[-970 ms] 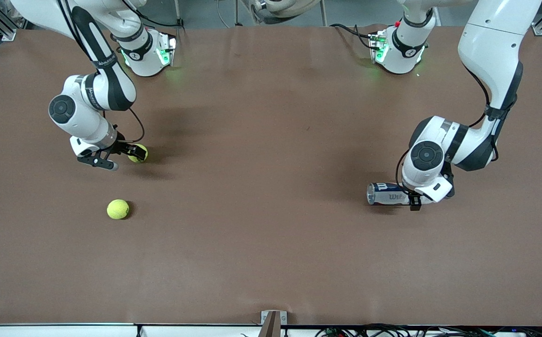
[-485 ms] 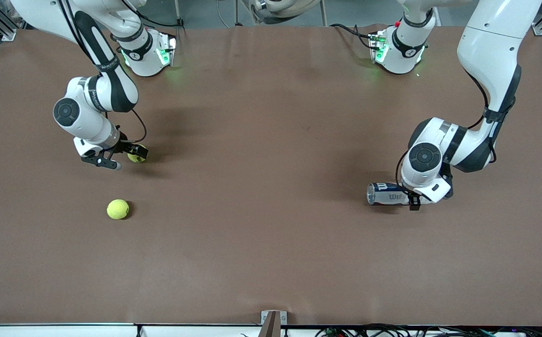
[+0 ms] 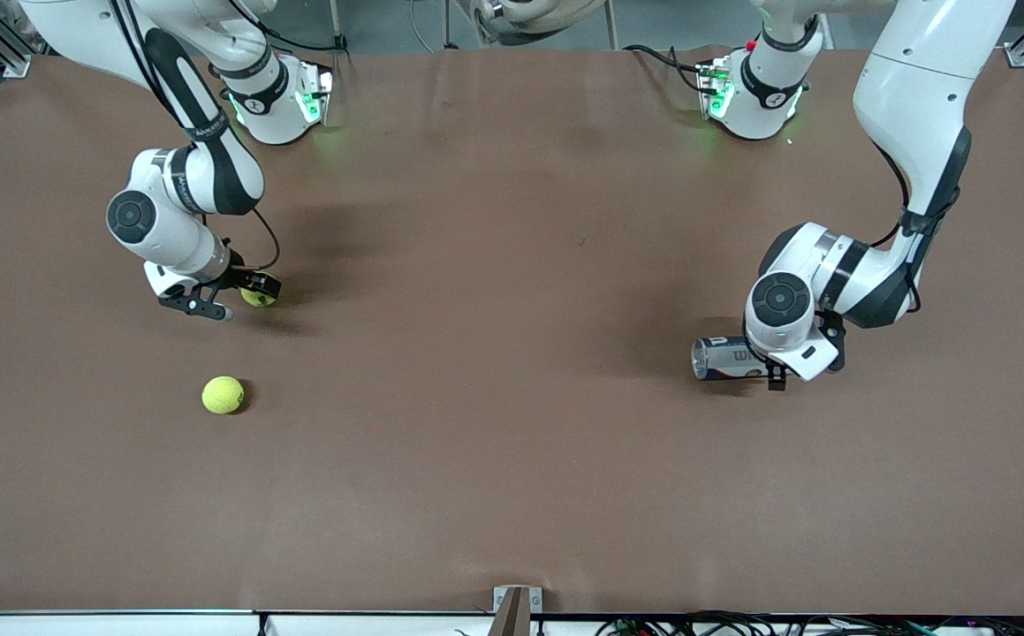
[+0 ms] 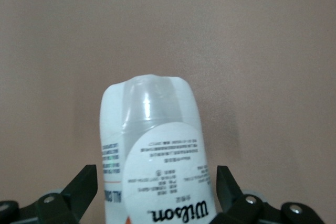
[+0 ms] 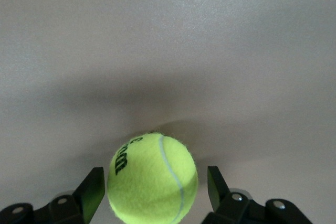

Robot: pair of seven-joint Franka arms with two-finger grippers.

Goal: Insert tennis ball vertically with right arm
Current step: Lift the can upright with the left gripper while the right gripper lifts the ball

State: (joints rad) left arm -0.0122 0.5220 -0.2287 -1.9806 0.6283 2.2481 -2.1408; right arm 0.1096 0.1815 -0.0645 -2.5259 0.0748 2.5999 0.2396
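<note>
**Right pincer flanks a tennis ball, left pincer straddles the can**

Down at the right arm's end of the table (image 3: 512,495), the right gripper (image 3: 233,300) sits low with a tennis ball (image 3: 257,298) between its fingers (image 5: 90,191). From the right wrist view, the ball (image 5: 153,178) fills most of the span between the two black fingers, with a thin gap visible on each side, so the pincer stands still mostly open around the ball and a firm hold cannot be confirmed. A second tennis ball (image 3: 223,395) lies on the table nearer the front camera than this gripper, well apart from it.

Toward the left arm's end, the left gripper (image 3: 777,375) is low over a Wilson can (image 3: 724,358) lying on its side. In the left wrist view the can (image 4: 155,156) runs between the fingers (image 4: 84,190), which stand wide, with clear space between each one and the can's wall.
</note>
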